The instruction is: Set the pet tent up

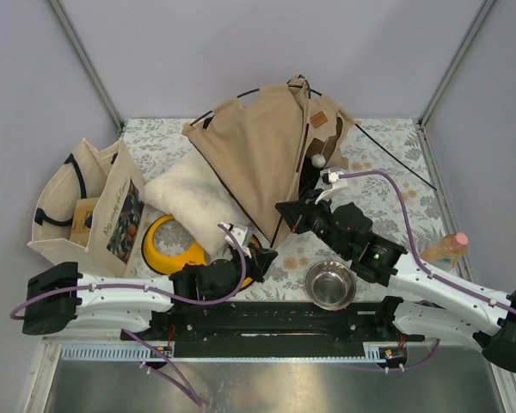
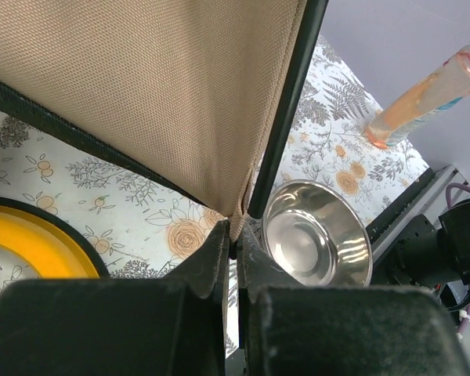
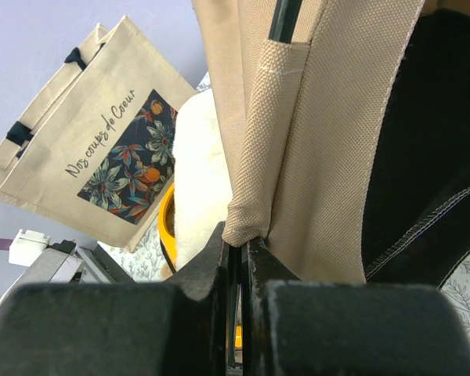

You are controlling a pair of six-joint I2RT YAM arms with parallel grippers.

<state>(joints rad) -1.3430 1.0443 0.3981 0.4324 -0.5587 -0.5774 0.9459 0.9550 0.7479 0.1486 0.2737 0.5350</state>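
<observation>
On the left, the left pincer (image 2: 235, 239) is clamped shut on the near bottom corner of the pet tent (image 1: 258, 146), just where a black pole (image 2: 286, 110) runs down into the canvas hem. The tent sits mid-bench (image 1: 387, 172) toward the far side, half-raised and leaning, with its left flank against the white cushion (image 1: 193, 198). Further right, the right pincer (image 3: 241, 241) is closed on the end of a canvas pole sleeve at the tent's open front edge.

To my eye the step in hand is spreading the base so the poles stand. Doing it well means drawing the two held points apart evenly and low over the bench, without letting the thin cloth slip from either grip. A tug from one side alone would likely drag the whole tent onto the cushion or toward the steel bowl (image 1: 330, 284).

The left arm lies low along the near edge, its wrist turned in toward the tent's corner. The right arm reaches in from the near right — forearm angled far and left, wrist nearly level at the tent's front.
</observation>
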